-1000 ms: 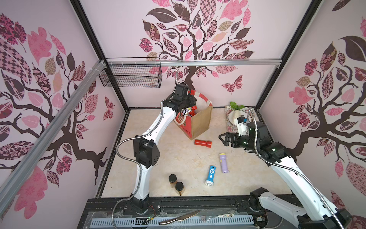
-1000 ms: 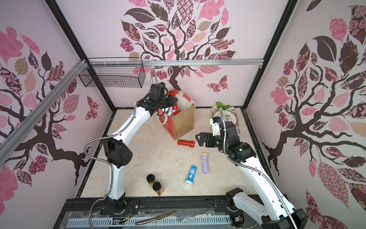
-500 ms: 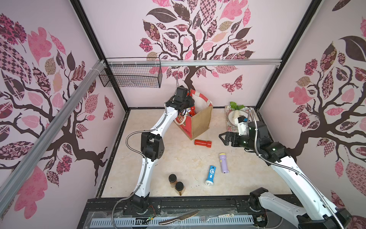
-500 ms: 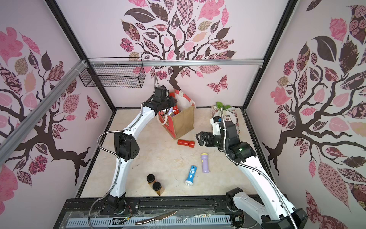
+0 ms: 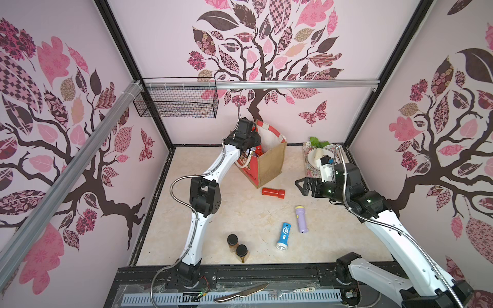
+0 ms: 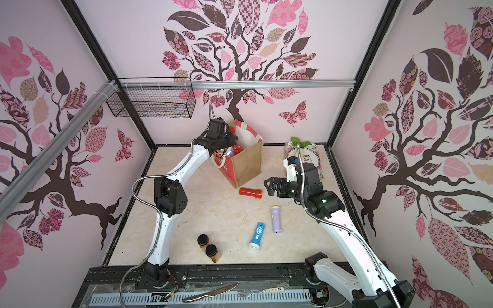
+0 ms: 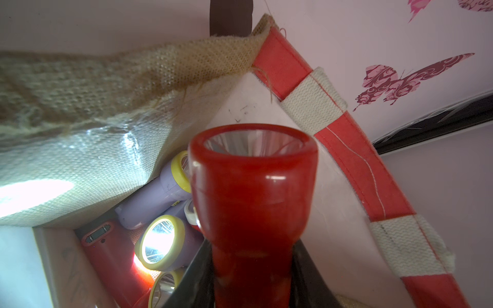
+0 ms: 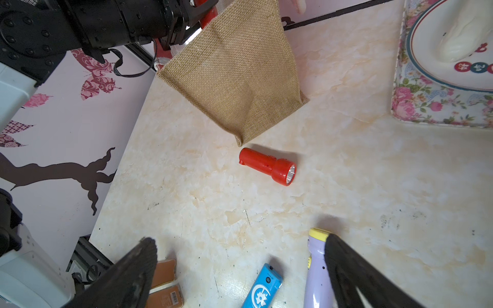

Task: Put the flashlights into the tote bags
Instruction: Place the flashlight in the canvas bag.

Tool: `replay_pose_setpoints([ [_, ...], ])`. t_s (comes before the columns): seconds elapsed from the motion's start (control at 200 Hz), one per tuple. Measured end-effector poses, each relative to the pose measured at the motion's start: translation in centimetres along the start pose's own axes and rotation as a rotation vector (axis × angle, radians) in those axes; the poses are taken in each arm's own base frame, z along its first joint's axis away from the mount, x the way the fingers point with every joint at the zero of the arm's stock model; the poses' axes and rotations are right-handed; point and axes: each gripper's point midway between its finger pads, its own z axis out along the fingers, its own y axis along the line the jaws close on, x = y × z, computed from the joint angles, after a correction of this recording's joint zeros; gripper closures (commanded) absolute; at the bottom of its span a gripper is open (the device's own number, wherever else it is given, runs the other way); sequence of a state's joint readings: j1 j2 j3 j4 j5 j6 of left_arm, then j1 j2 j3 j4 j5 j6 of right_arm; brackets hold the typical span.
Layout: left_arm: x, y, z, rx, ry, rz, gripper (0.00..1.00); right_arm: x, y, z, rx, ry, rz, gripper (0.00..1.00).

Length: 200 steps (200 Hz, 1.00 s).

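The tan tote bag (image 5: 268,166) (image 6: 248,166) stands at the back of the floor. My left gripper (image 5: 249,144) (image 7: 252,266) hangs over its mouth, shut on a red flashlight (image 7: 253,200) that points tail first into the bag. Several lilac and red flashlights (image 7: 160,240) lie inside. On the floor lie a red flashlight (image 5: 273,193) (image 8: 268,166), a lilac one (image 5: 301,218) (image 8: 316,274) and a blue one (image 5: 284,236) (image 8: 262,289). My right gripper (image 5: 300,185) (image 8: 240,256) hovers open to the right of the red one, holding nothing.
Two brown jars with black lids (image 5: 237,245) stand near the front edge. A floral tray (image 5: 308,170) with a plate sits at the back right, behind my right arm. A black wire basket (image 5: 176,104) hangs on the back wall.
The left arm's elbow has shifted to the right while its gripper stayed over the bag with the red flashlight. The right arm has not moved.
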<state>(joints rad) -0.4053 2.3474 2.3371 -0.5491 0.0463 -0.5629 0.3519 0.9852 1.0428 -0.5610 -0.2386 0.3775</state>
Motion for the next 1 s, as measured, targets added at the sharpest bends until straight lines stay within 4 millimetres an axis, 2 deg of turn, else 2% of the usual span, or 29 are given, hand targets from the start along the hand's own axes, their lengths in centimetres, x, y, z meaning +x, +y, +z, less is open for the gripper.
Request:
replay_pose_setpoints([
  [0.46,-2.1,-0.9,-2.3,0.000,-0.057,0.027,0.44,-0.1,-0.1,-0.1,0.006,-0.006,-0.001,0.00],
  [0.795,-5.0,-2.4,-5.9,0.024,-0.142,0.038,0.43,-0.2,-0.2,-0.1,0.012,-0.010,-0.002,0.00],
  [1.0,-6.2,-3.6,-9.7,0.054,-0.176,0.045,0.43,-0.1,-0.3,-0.1,0.017,-0.009,-0.001,0.00],
])
